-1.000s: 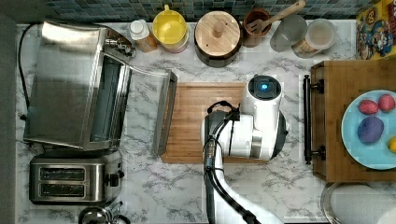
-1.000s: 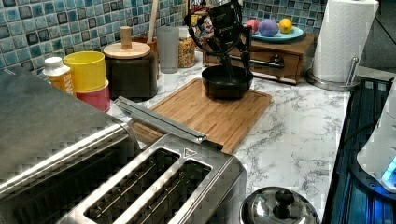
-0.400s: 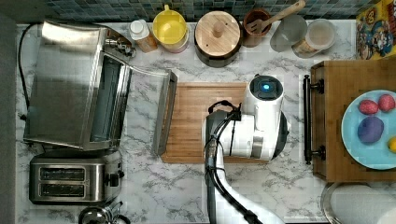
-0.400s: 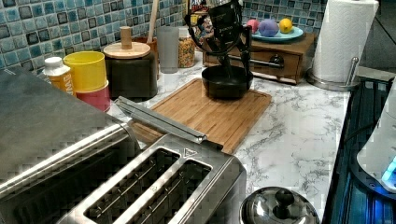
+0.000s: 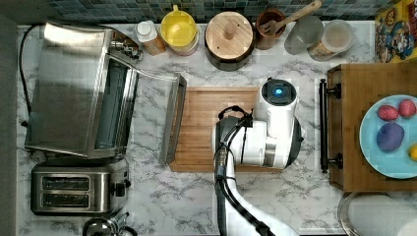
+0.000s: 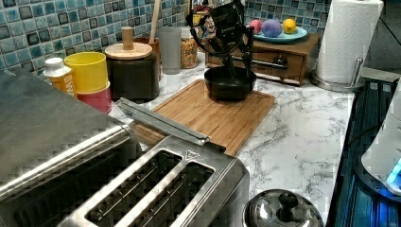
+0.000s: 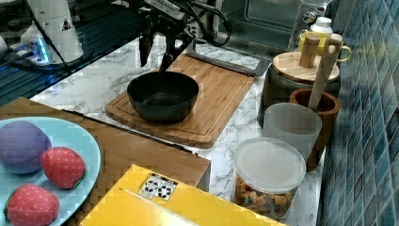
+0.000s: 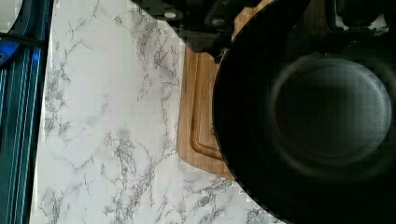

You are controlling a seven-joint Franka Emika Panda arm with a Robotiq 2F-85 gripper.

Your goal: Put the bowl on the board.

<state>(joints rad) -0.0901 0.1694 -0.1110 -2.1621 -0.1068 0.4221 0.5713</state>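
I have the bowl (image 7: 163, 96) resting on the board (image 7: 221, 94), near the end toward the tray (image 6: 279, 52). The gripper (image 7: 154, 52) sits just above its rim, fingers spread — one each side of the wall — so I judge it released.

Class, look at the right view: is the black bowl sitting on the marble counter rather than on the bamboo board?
No. The bowl rests on the board, near its end closest to the camera.
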